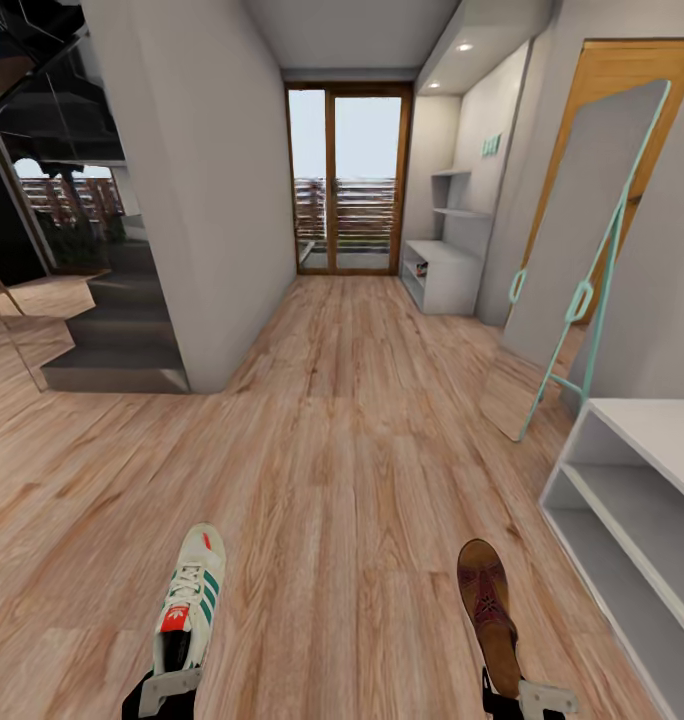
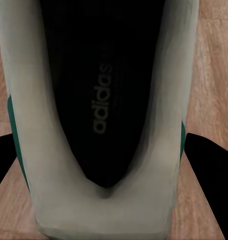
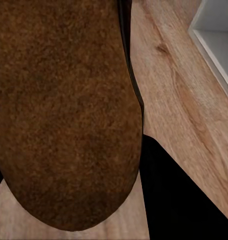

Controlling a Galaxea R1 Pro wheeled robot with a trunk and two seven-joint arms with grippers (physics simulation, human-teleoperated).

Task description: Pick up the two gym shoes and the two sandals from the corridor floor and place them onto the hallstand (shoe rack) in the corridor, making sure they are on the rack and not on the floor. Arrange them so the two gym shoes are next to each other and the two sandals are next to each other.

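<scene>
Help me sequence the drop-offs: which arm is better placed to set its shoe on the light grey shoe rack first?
Right, probably. The right gripper holds the brown leather sandal beside the light grey shoe rack, while the left gripper carries the white green-striped sneaker farther away.

Both arms sit low and forward at the bottom of the head view. The left hand [image 1: 169, 690] is clamped on the heel of a gym shoe [image 1: 189, 610], toe pointing ahead. The right hand [image 1: 527, 695] grips the heel end of a sandal [image 1: 488, 610], same way.
</scene>
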